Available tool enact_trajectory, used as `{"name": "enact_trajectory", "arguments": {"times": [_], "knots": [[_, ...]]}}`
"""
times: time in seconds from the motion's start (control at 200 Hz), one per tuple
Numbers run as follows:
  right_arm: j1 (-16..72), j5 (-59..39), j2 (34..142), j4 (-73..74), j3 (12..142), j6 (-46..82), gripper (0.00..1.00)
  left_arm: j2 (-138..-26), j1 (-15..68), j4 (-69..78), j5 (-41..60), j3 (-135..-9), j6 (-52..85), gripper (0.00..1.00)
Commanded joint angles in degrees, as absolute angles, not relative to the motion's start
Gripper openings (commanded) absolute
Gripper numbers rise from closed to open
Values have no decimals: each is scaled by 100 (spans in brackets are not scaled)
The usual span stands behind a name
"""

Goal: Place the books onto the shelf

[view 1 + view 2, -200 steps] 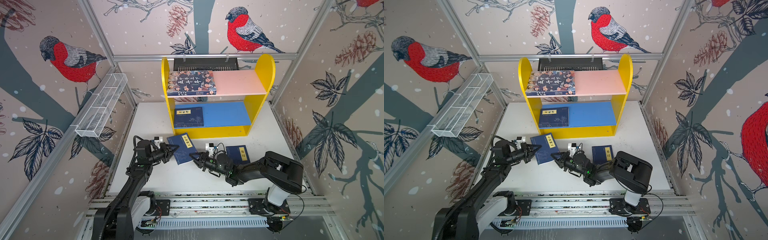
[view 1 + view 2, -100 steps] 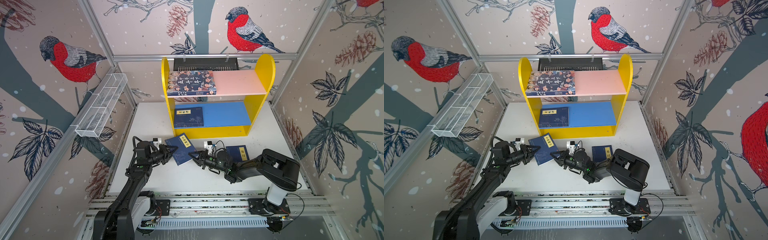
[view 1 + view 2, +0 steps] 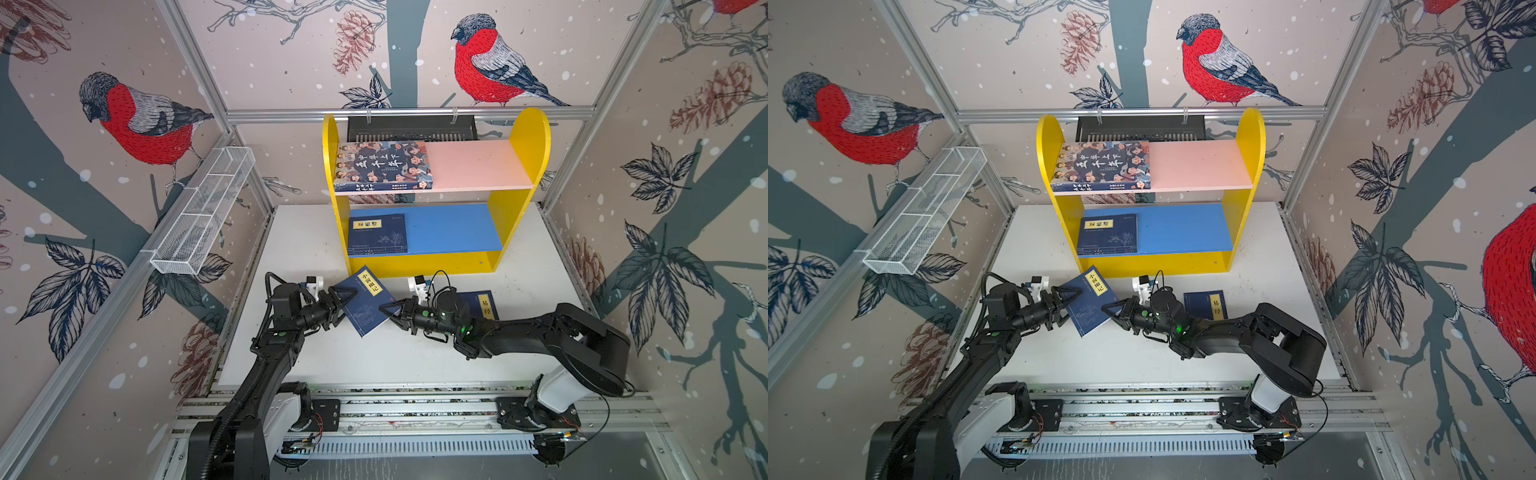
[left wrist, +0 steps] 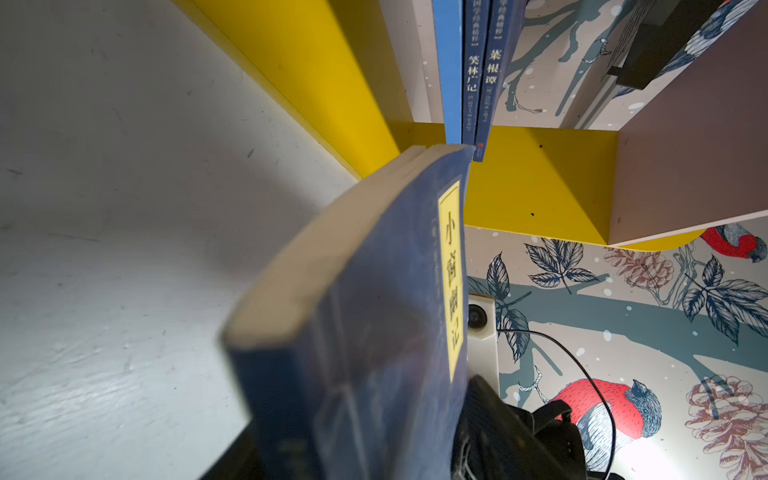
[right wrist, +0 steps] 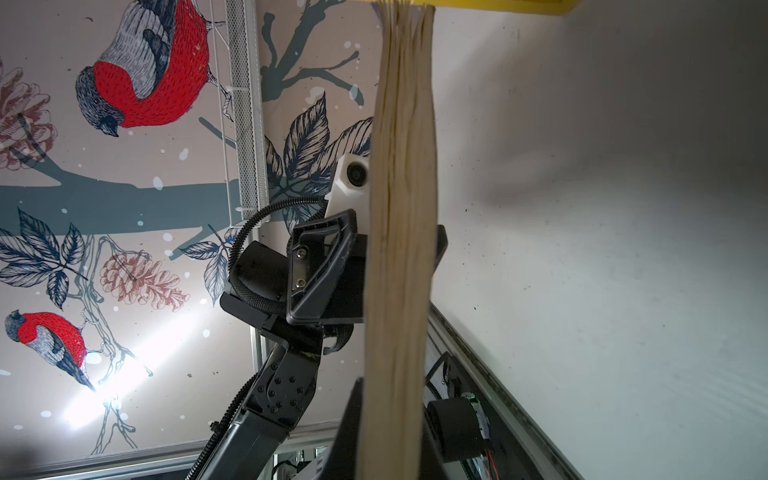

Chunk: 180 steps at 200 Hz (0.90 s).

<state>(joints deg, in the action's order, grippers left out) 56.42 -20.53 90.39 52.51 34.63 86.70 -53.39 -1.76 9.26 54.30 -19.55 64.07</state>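
Held book: we see a thin navy book [image 3: 366, 305] with a yellow label, tilted and held up off the table [image 3: 415, 365], between the two arms.
Right gripper [image 3: 384, 312]: clamped tight on the book's right edge; the right wrist view shows the page block running out from between its fingers.
Left gripper [image 3: 347, 306]: jaws parted, one finger on each side of the book's left edge, not pinching it.
Near edge: the book's far corner stands just before the yellow front strip of the shelf [image 3: 415, 264].
Lower board [image 3: 453, 228]: two thin books [image 4: 482, 70] are stacked at its left end; the right part is bare blue.
Upper board [image 3: 478, 166]: the large book [image 3: 382, 166] fills the left half; the right half is bare pink.
Table book [image 3: 482, 303]: flat beside the right wrist, partly covered by it.
Open room: we find bare table between the arms and the front rail, and to the right of the shelf.
Change: a second ago the left jaws were pinched on the book; now they have spread. The right grip is unchanged, its wrist a little nearer the shelf. The other books have not moved.
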Motion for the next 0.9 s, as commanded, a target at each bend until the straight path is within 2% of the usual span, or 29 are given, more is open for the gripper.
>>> {"name": "enact_trajectory", "arguments": {"times": [0.0,0.305,0.405,0.635,0.781,0.896], "knots": [[5514,-2387,8779,4476,3574,8093,0,-5325,-186,741,5810,-2100,5986,65],[4731,-3317,7758,1322,4302,6074,0,-5322,-186,-964,6397,-2946,3855,69],[4263,-3837,7455,894,4237,5588,0,-5493,-185,-1667,6438,-3151,2913,69],[3465,-5206,6976,-195,4630,4343,0,-5567,-187,-1296,6669,-3114,2823,69],[3428,-5757,6971,-1051,5085,3532,1,-5756,-189,-1422,7033,-3218,2156,69],[3437,-6165,6987,-1343,5157,3181,1,-5836,-189,-1342,7301,-3266,2157,69]]}}
